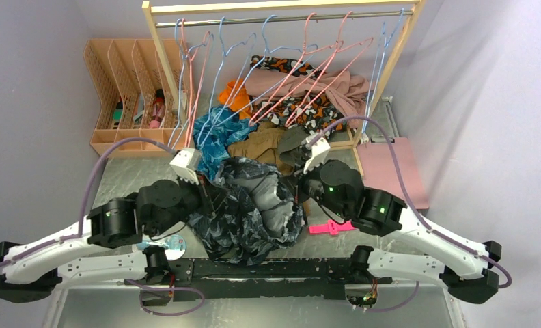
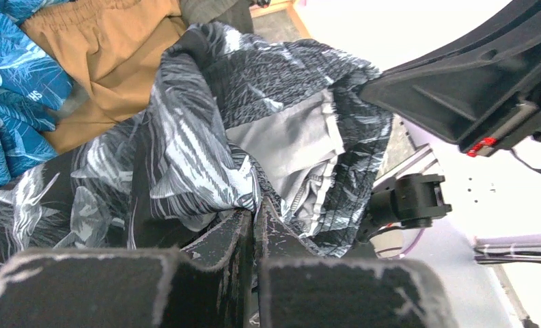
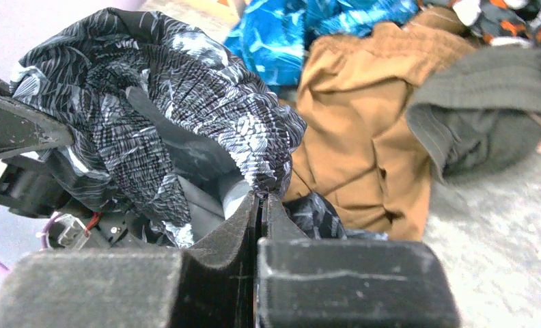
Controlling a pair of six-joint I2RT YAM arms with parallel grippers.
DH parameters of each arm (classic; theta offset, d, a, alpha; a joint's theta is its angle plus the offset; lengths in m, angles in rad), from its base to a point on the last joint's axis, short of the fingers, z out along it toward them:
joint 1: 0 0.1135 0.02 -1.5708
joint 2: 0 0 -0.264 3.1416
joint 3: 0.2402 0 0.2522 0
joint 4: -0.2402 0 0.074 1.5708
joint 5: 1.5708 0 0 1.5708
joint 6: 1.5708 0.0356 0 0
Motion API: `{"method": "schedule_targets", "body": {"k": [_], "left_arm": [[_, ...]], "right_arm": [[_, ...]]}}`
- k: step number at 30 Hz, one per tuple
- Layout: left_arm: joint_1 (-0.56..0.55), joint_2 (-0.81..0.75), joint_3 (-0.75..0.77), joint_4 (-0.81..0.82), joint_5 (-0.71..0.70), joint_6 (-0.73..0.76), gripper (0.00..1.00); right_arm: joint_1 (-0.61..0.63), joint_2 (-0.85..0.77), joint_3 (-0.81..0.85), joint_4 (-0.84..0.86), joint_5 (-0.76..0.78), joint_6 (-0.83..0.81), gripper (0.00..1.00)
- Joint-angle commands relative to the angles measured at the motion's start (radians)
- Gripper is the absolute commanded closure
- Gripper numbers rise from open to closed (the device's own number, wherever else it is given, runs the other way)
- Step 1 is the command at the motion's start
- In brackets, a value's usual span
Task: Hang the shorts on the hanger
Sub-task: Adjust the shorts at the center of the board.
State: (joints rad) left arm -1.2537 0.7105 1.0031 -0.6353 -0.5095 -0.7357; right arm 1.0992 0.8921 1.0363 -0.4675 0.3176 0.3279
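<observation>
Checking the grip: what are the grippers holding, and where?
Both hold the shorts: left gripper on a fabric fold, right gripper on the gathered waistband.

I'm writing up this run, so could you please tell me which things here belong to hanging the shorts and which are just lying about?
Job in hand: shorts, pinched by left gripper and right gripper; blue hangers.

Lying about: teal garment, brown garment, pink hangers, pink clip, rack.
</observation>
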Motion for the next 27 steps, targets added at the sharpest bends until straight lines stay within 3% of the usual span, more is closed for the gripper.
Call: {"method": "schedule_targets", "body": {"k": [1,8,14,18,22,27], "left_arm": [[0.004,0.066,-0.039,0.08,0.013,0.055,0.93],[0.04,0.171,-0.159,0.116,-0.029,-0.014,0.93],[0.234,0.242,-0.219,0.175,0.132,-0.053,0.93],[0.288,0.27,-0.24,0.206,0.18,-0.109,0.91],[0.29,0.292,-0.25,0.179,0.2,-0.175,0.79],[0.282,0.227,-0.282,0.09,0.274,-0.279,0.41]], "right_arm": [[0.003,-0.066,-0.028,-0.128,0.141,0.098,1.0],[0.003,-0.128,-0.079,-0.261,0.292,0.253,1.0],[0.003,-0.154,-0.12,-0.314,0.324,0.385,1.0],[0.003,-0.168,-0.19,-0.271,0.283,0.462,1.0],[0.003,-0.173,-0.263,-0.175,0.235,0.522,1.0],[0.002,-0.158,-0.3,-0.102,0.209,0.543,1.0]]}}
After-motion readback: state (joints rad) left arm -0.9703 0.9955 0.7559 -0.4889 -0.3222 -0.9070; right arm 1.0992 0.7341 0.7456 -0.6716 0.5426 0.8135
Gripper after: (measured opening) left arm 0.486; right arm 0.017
